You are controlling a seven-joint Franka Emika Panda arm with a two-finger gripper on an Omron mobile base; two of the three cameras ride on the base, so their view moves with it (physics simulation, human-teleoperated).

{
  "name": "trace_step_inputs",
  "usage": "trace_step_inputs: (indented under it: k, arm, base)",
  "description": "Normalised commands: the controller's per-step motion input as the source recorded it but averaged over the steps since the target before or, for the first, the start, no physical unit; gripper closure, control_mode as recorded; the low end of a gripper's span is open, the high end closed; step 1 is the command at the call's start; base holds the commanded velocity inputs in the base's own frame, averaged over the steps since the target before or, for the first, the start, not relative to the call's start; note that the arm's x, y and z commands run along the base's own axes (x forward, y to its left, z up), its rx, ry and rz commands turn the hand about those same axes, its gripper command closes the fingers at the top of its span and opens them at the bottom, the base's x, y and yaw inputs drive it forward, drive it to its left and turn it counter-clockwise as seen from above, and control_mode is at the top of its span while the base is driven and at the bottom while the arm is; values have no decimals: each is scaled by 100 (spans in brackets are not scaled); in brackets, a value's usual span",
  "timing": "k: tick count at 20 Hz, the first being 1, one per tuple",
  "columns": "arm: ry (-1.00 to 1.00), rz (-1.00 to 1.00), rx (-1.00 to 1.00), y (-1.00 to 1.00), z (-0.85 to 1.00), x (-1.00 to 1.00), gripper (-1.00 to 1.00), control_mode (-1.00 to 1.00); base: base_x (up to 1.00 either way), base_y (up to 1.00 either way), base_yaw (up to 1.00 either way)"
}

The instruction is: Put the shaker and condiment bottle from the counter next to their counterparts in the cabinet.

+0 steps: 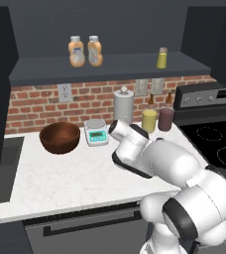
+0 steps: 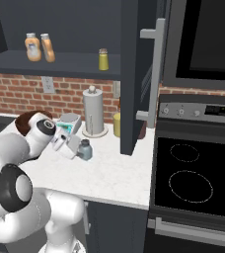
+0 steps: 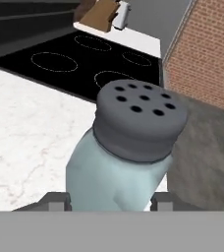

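Note:
The squat teal-grey shaker [image 3: 118, 167] with a dark perforated cap stands upright on the white marbled counter [image 2: 115, 174] between my fingertips [image 3: 57, 201]. My gripper [image 2: 80, 148] is open around the shaker [image 2: 86, 149], one finger on each side of its body. Up on the cabinet shelf [image 1: 120, 67], two orange-tan condiment bottles [image 1: 76, 51] [image 1: 95, 50] with pale caps stand side by side. I cannot tell them apart. The slim yellow-green shaker [image 1: 162, 58] stands further right on the shelf.
Along the backsplash stand a wooden bowl [image 1: 60, 137], a small scale [image 1: 96, 132], a paper towel holder [image 2: 94, 113], a yellow canister [image 1: 149, 120] and a dark canister [image 1: 166, 119]. An open cabinet door [image 2: 134, 74] hangs above the counter's right end. The stove [image 2: 193, 173] lies to the right.

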Motion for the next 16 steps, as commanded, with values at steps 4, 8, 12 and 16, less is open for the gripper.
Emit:
trace_step_inputs:
  k: [4, 8, 12, 16]
  arm:
    - [4, 39, 5, -16, 66, 0, 100, -100]
    - [0, 44, 6, -16, 70, 0, 100, -100]
    - [-7, 40, 8, -15, 61, -1, 100, -100]
    - [-17, 27, 9, -11, 66, -4, 100, -100]
  base:
    - [0, 0, 0]
    - [0, 0, 0]
    - [0, 0, 0]
    - [0, 0, 0]
